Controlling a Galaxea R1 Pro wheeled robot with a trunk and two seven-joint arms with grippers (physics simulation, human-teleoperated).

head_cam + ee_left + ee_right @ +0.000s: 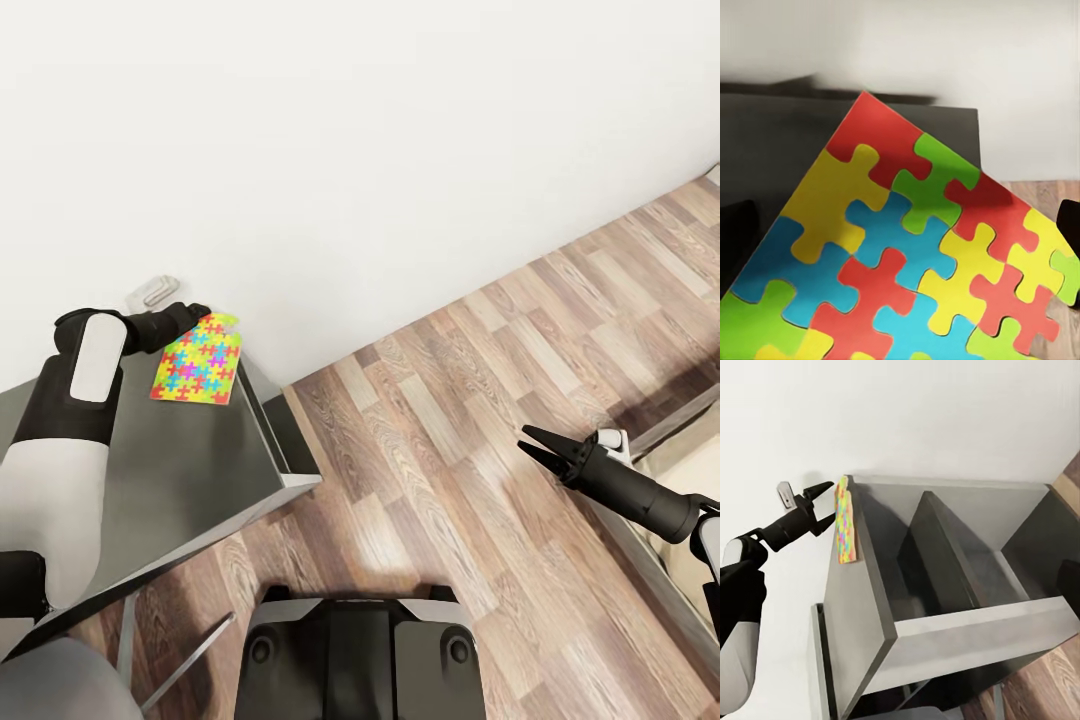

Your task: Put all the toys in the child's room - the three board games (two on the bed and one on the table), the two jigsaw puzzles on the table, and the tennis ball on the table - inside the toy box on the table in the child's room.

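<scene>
Open at the upper edge of the multicoloured jigsaw puzzle (199, 360), the left gripper (196, 314) is over the dark grey counter (170, 470), at about 10 o'clock in the head view. From the right wrist camera the puzzle (845, 520) lies flat on the counter's (967, 652) top. At 4 o'clock the right gripper (540, 447) hangs over the wooden floor (480, 400), fingers slightly spread, holding nothing.

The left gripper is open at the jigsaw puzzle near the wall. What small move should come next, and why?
Probably close the left gripper on the puzzle. In the right wrist view the left gripper grips the jigsaw puzzle beside the toy box's outer wall, not over its open compartments, so releasing now would likely miss.
</scene>
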